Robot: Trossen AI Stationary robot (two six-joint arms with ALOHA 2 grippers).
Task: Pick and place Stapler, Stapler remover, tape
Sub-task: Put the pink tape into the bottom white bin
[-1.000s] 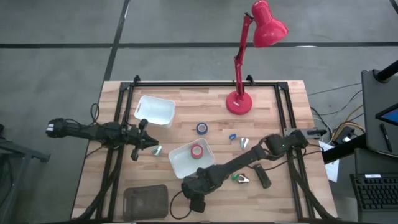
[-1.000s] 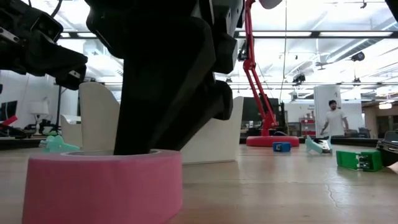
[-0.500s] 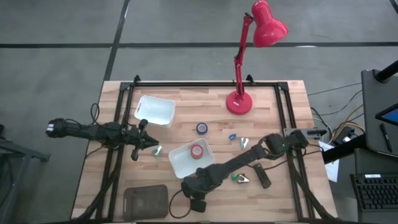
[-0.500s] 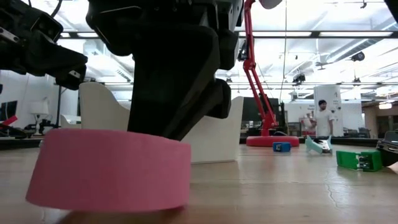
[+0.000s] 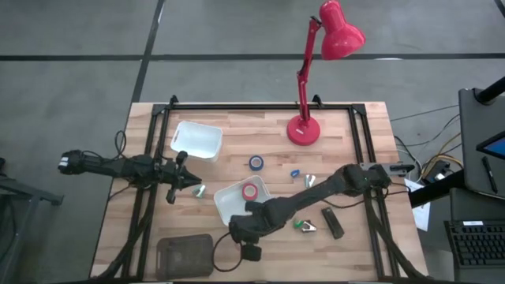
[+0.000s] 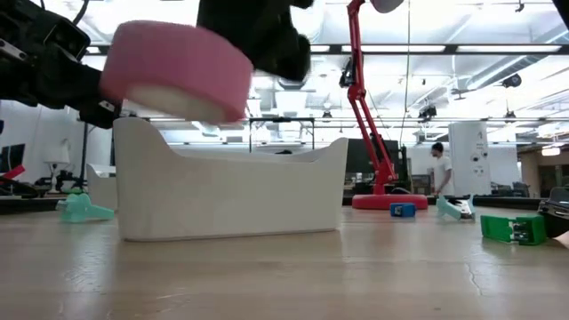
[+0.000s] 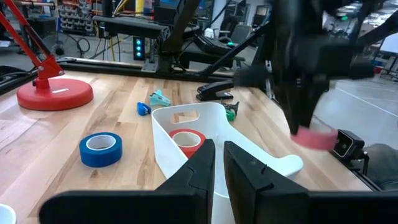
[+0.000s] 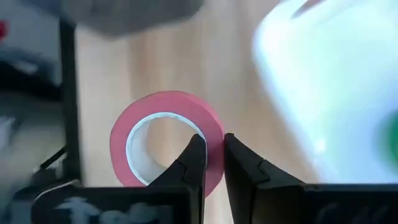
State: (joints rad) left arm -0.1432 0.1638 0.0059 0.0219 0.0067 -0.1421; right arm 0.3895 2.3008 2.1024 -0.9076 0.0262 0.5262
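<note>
Pink tape [image 6: 175, 70] tilted in right pincer [image 8: 210, 163]

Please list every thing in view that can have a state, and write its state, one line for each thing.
pink tape roll: lifted off the table, wall pinched by the right gripper
right gripper: shut on the pink tape roll
left gripper: nearly shut, empty, waiting at the table's left side
near white bin: upright, holds the red tape roll
far white bin: upright
blue tape roll: flat on the table
stapler: lying on the table
red lamp: standing
</note>
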